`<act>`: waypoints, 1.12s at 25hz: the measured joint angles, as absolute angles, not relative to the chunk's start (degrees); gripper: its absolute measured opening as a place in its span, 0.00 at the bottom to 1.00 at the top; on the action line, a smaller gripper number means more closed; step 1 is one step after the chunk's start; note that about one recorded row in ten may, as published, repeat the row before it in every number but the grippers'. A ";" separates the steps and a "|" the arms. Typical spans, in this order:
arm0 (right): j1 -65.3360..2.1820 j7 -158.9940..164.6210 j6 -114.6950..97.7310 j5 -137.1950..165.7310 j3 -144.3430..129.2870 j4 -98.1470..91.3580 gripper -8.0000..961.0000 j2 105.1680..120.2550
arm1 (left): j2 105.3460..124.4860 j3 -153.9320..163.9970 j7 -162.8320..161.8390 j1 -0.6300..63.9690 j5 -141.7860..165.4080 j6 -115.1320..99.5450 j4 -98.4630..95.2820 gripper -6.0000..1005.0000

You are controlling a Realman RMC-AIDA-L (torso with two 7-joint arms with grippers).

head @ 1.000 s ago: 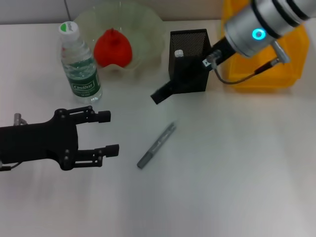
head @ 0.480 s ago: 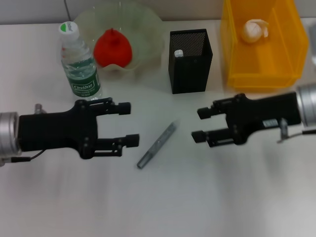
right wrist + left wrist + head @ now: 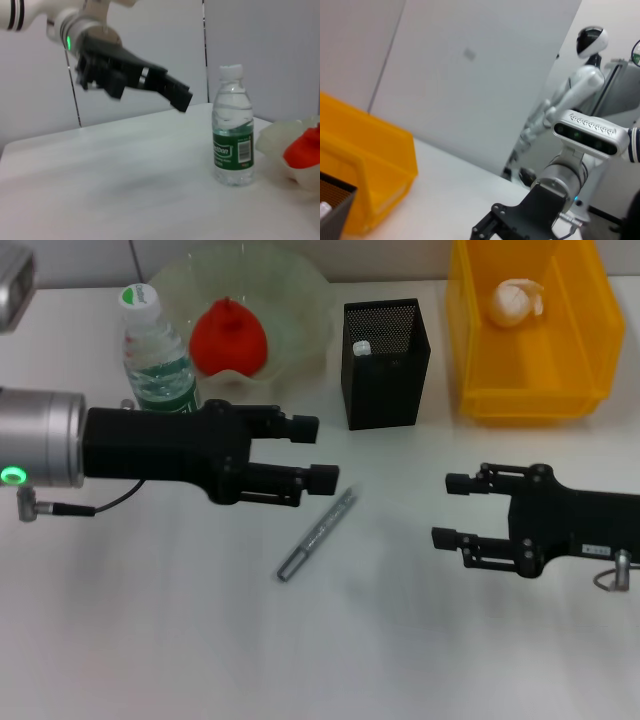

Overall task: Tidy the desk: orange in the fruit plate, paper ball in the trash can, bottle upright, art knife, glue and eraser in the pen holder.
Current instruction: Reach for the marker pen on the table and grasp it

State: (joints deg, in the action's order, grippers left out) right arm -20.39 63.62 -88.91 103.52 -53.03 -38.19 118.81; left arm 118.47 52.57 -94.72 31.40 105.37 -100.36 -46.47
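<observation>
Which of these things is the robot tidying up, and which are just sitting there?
Job things: art knife, pen holder, bottle, orange, fruit plate, paper ball, yellow trash can.
Just there: white humanoid robot in the background.

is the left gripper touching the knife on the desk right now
No. In the head view the left gripper is open, its lower fingertip right beside the art knife tip but not touching it.

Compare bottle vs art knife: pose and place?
The bottle stands upright with its cap on, at the back beside the fruit plate; the art knife lies flat and slanted at mid-table. The bottle is clear and wide with a green label; the knife is slim and grey. Neither is held: the left gripper and right gripper are both open.
</observation>
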 joint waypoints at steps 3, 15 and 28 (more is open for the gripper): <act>-18.78 60.07 -89.05 103.72 -51.44 -37.42 0.69 118.66 | 118.46 55.37 -103.26 32.22 105.42 -100.01 -50.63 0.72; -15.71 56.19 -88.93 103.80 -47.44 -37.15 0.69 118.78 | 118.42 68.05 -138.47 37.82 119.54 -90.02 -68.17 0.71; -15.27 56.04 -88.53 103.80 -45.61 -37.07 0.69 118.84 | 119.17 83.41 -152.80 48.98 134.22 -83.04 -62.83 0.71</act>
